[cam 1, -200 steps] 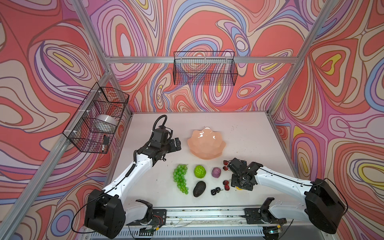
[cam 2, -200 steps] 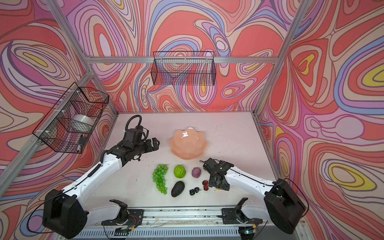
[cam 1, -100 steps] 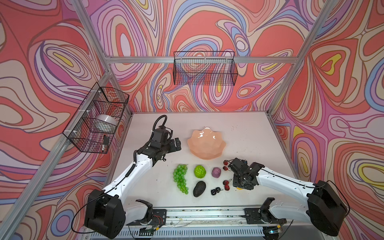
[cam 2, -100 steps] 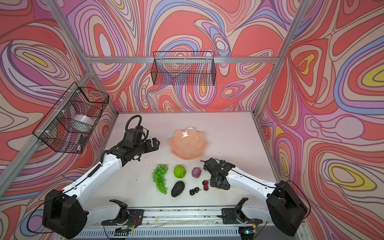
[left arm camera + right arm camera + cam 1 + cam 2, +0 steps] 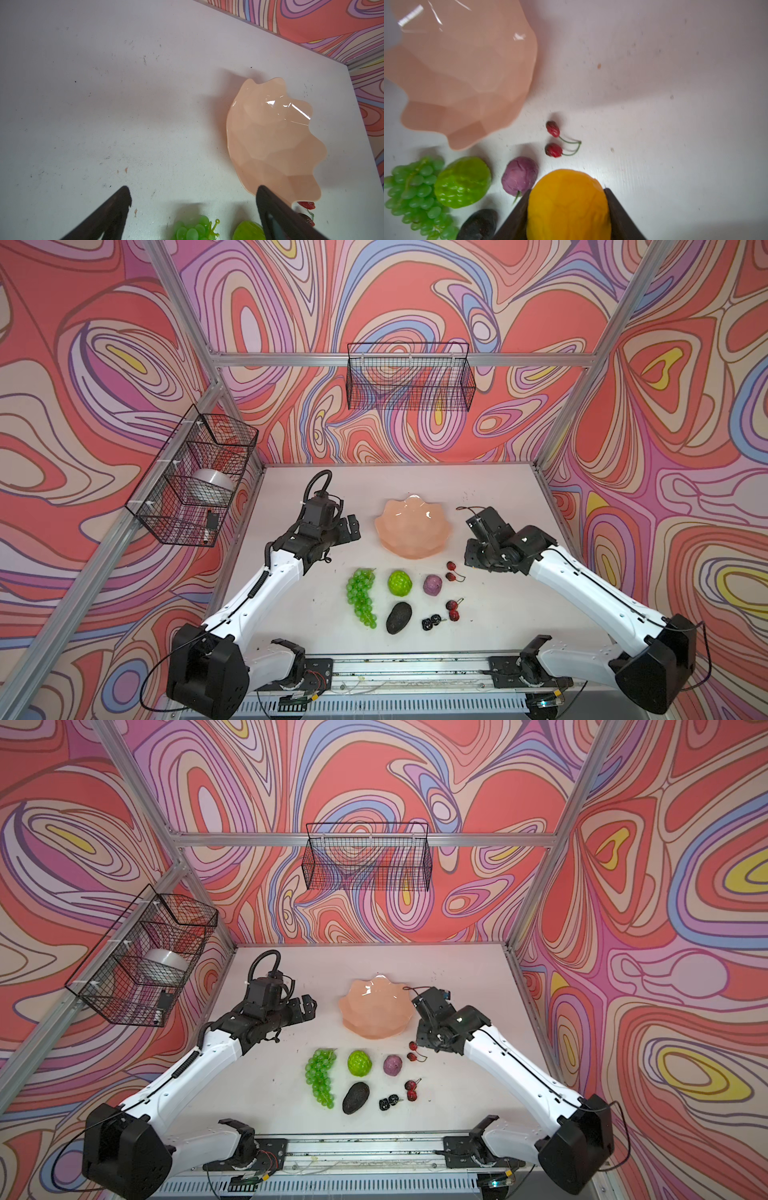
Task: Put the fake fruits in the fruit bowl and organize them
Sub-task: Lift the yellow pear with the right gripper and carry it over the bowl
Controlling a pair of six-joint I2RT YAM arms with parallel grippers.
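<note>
Right gripper (image 5: 566, 192): clamped on yellow pear-like fruit (image 5: 568, 209); the fruit is clear in the right wrist view, hidden in both top views.
Left gripper (image 5: 193, 190): jaws wide apart, empty.
Fruit bowl (image 5: 411, 549): empty, on table (image 5: 104, 104) between the grippers.
Green grape bunch (image 5: 361, 597): on table, nearer than the bowl.

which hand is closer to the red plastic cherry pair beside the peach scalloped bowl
Right. The right hand, holding a yellow plastic fruit, is beside the cherry pair; the left hand sits across the bowl.
</note>
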